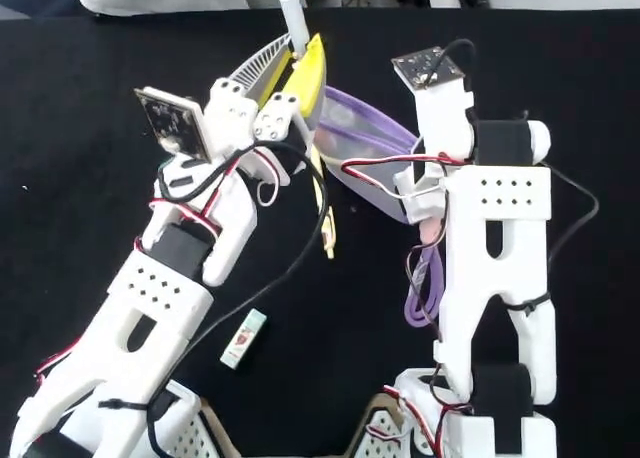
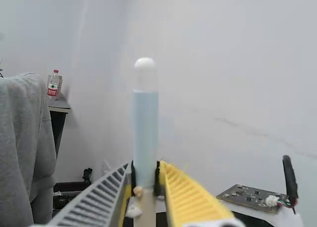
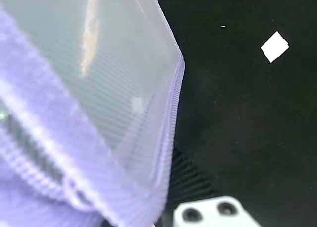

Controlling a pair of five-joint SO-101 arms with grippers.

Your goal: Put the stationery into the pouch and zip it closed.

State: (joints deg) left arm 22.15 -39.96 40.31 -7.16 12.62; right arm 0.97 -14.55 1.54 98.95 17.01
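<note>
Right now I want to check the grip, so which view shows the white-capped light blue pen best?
The left wrist view: the white-capped light blue pen is clamped between the left end effector's grey and yellow fingers. The high view gives its white end past them. The right wrist view faces the translucent purple pouch.

Pouch [image 1: 368, 146] clear with purple trim, pen [image 2: 145, 133] pale blue, table [image 1: 80, 238] black

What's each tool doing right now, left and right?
Left tool: closed on the light blue pen.
Right tool: cannot be told; the purple pouch is close in front of it.
</note>
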